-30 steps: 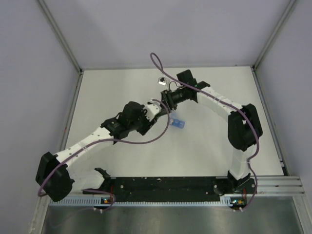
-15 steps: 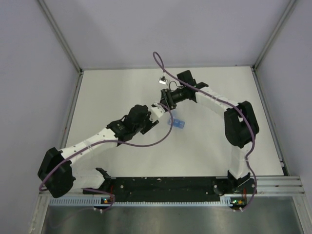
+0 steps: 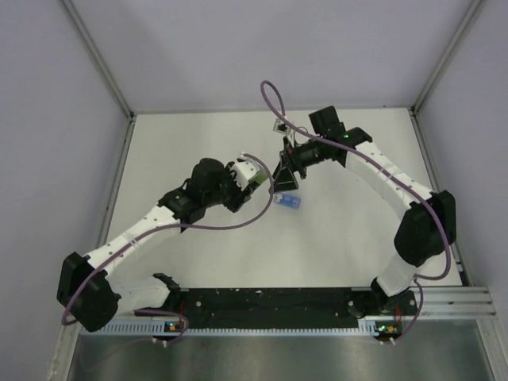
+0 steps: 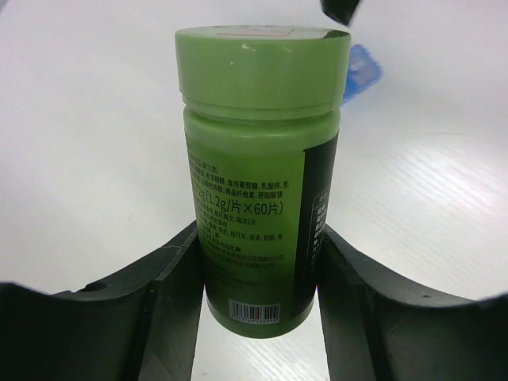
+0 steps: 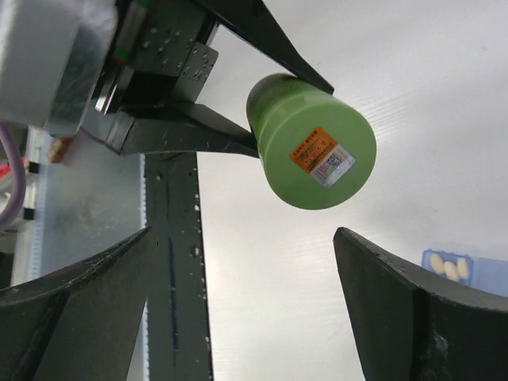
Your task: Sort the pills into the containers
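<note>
Left gripper is clamped across the lower body of the bottle and holds it clear of the table, with the green cap pointing toward the right gripper. The right gripper's jaws stand wide apart and touch nothing. The pill box lies flat on the table just beside the right gripper and apart from both arms. We see a few white pills in one compartment, but we cannot tell whether its lid is up. We judge the box light, thin-walled and stiff, and likely to skate on the smooth surface if nudged. We would take it across its two long outer walls, low and square, with modest squeeze. The bottle looks rigid and slick. The cap's rim seems the natural purchase for the free jaws.
</note>
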Controlling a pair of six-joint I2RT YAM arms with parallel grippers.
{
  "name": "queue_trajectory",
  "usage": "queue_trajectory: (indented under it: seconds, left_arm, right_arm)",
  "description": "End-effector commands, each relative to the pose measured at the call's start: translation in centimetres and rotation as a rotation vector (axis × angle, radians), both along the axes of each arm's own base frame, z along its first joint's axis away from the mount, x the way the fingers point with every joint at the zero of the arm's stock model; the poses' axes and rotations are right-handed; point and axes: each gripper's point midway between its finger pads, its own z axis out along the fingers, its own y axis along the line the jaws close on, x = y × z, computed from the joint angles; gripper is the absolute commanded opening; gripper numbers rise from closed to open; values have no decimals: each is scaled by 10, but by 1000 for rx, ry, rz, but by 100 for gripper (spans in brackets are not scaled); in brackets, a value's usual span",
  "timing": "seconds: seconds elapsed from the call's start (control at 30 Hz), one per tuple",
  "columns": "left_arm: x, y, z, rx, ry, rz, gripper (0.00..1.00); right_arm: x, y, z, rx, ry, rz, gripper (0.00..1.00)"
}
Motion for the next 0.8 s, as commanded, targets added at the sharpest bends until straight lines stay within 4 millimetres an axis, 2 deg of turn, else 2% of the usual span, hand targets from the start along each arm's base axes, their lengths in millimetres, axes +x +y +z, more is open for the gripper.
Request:
queue_trajectory:
  seconds: [0.0, 0.07, 0.17, 0.4, 0.47, 0.77]
  left_arm:
    - [-49, -40, 45, -233, 126, -335, 0]
    - [-68, -47, 49, -268, 193, -437, 0]
    - [-84, -54, 54, -302, 268, -519, 0]
    - [-96, -59, 60, -339, 341, -592, 0]
    - [-96, -59, 59, -338, 345, -593, 0]
    - [-86, -55, 54, -321, 304, -539, 0]
  right_arm:
    - [-5, -19, 32, 15, -322, 43, 91]
    - [-10, -21, 42, 28, -400, 69, 92]
    - [-23, -19, 49, 35, -486, 120, 93]
    - [-46, -4, 41, 11, -549, 195, 91]
    - [-49, -2, 39, 16, -541, 208, 85]
    - [-55, 4, 34, 38, -458, 226, 42]
